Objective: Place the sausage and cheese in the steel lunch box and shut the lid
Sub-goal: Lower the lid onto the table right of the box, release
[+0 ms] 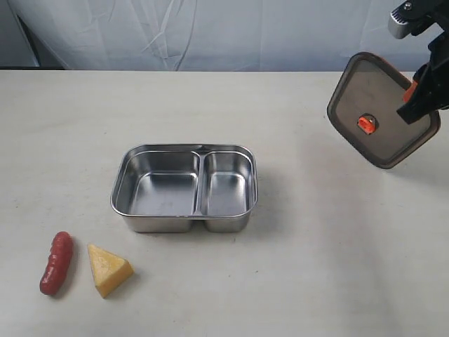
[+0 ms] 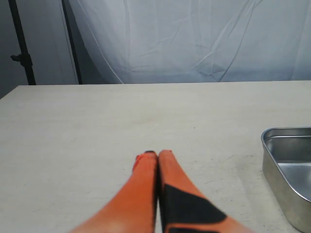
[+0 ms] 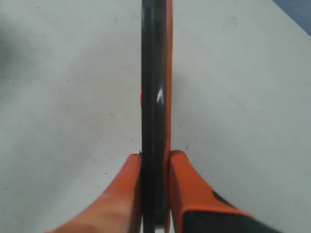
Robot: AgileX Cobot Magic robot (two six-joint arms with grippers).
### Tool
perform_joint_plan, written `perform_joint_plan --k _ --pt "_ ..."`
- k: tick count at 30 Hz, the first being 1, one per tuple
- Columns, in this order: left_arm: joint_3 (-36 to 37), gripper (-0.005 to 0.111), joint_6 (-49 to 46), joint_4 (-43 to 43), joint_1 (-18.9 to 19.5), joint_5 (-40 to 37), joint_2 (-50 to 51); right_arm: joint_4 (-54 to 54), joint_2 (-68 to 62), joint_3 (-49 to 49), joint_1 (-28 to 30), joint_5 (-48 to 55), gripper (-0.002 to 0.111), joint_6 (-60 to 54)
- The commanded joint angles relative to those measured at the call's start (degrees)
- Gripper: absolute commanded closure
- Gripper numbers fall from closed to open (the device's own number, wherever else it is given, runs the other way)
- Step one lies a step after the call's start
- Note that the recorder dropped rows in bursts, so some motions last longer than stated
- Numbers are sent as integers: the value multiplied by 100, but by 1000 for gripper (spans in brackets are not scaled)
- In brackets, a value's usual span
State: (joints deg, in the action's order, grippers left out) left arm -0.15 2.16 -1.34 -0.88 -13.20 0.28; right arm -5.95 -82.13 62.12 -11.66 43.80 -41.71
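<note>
Right arm is reaching in at the far right of the exterior view, right claw clamping the edge of the lid and holding it tilted off the surface, flat face turning toward the camera, orange valve tab showing at centre. In the right wrist view the lid is sitting edge-on between the two orange fingers, claw only slightly parted (just the lid's thickness). Left claw is hanging over the bare surface with its fingers pressing together, gripping nothing; that arm is not showing in the exterior view.

Steel lunch box is sitting uncovered mid-surface, larger compartment on the left, smaller on the right, both showing bare steel. Sausage and cheese are lying on the surface at the near left, outside the box, sausage just left of the cheese, not touching. White cloth backdrop is hanging behind the surface
</note>
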Motion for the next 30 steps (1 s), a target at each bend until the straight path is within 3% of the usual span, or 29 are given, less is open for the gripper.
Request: perform_joint_plan --k 1,5,13,30 --pt "15 107 37 22 -39 -5 -28 47 110 -7 -185 216 109 19" --pt "15 107 37 22 -39 -5 -28 412 135 -220 -793 315 109 95" --pt "15 107 37 22 -39 -5 -28 1693 135 -837 -2090 414 109 1488" --pt "15 107 37 22 -39 -5 -28 972 135 -1411 -4178 1371 109 1992"
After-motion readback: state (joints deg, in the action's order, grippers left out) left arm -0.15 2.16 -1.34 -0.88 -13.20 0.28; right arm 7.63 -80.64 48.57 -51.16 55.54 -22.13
